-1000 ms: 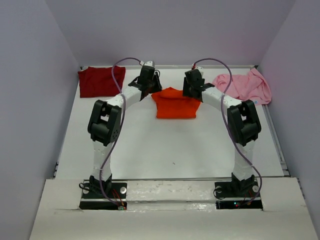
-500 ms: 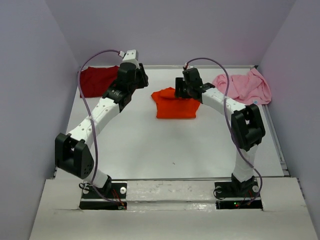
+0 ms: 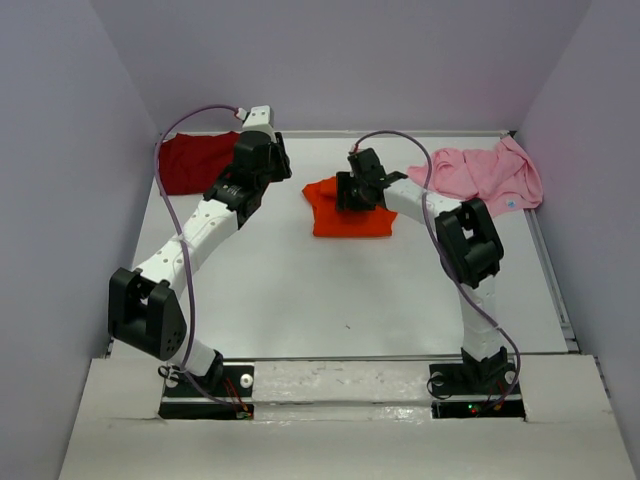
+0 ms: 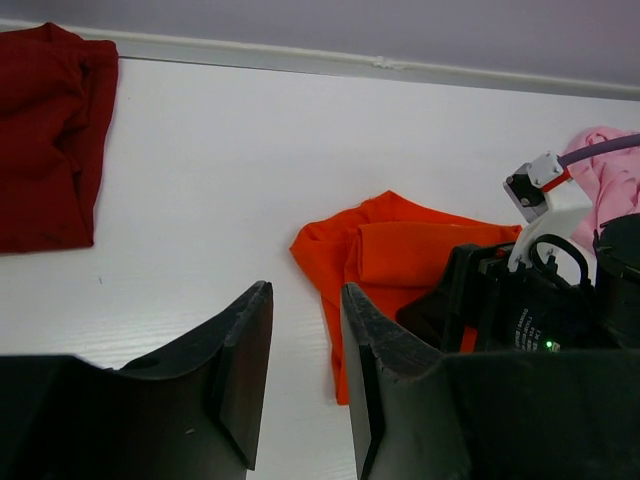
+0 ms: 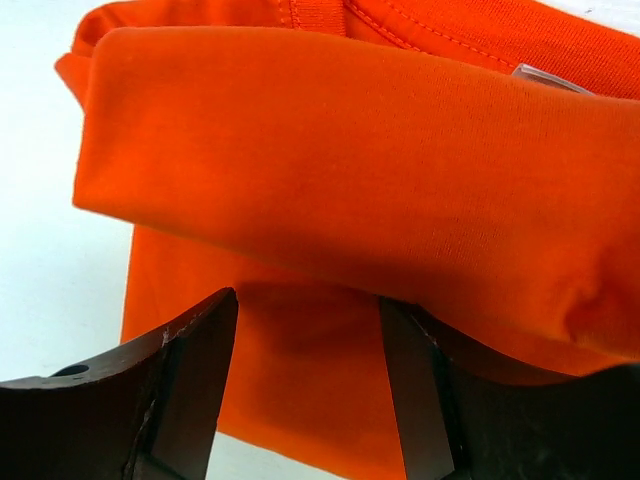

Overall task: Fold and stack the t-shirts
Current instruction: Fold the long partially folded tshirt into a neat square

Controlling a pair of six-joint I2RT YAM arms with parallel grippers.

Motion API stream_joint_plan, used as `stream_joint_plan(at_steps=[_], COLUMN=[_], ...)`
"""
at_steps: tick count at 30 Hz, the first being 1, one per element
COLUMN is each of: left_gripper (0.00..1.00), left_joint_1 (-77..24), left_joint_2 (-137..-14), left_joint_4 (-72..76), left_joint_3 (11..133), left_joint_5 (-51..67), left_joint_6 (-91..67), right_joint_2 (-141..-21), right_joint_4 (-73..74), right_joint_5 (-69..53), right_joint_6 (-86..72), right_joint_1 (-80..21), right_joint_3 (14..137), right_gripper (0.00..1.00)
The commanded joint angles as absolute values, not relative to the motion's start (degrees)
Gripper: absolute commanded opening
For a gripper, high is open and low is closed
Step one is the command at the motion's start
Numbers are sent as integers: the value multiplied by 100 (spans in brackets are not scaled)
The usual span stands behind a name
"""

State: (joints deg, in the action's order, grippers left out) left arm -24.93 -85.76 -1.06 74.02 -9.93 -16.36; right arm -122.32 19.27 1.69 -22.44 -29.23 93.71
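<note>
Right gripper (image 5: 305, 305), jaws apart, over orange t-shirt (image 5: 350, 170); left gripper (image 4: 306, 292) empty.

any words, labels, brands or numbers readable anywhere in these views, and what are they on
None can be read in any view.
Tag at the collar of the orange t-shirt: pale, no print can be made out.
Right wrist housing, black: faint marks near a green light, too small and blurred to read.
</note>
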Motion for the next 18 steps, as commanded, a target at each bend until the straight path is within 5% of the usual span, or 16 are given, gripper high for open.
stream_joint_plan(at_steps=[1,18], left_gripper=[43,43], left_joint_1=[-2443,-2452], left_joint_2=[-8420,-8385], left_joint_4=[167,158], left_joint_3=[7436,7444], left_joint_5=[-1029,-984], left_joint_6=[-1547,-1494], right_joint_2=[-12331,-13385], right_joint_4=[2021,2760], right_joint_5=[246,703], right_joint_6=[-2276,-1925], right_joint_1=[-2927,-2725], right_joint_3=[9808,11733], right_gripper=[65,66])
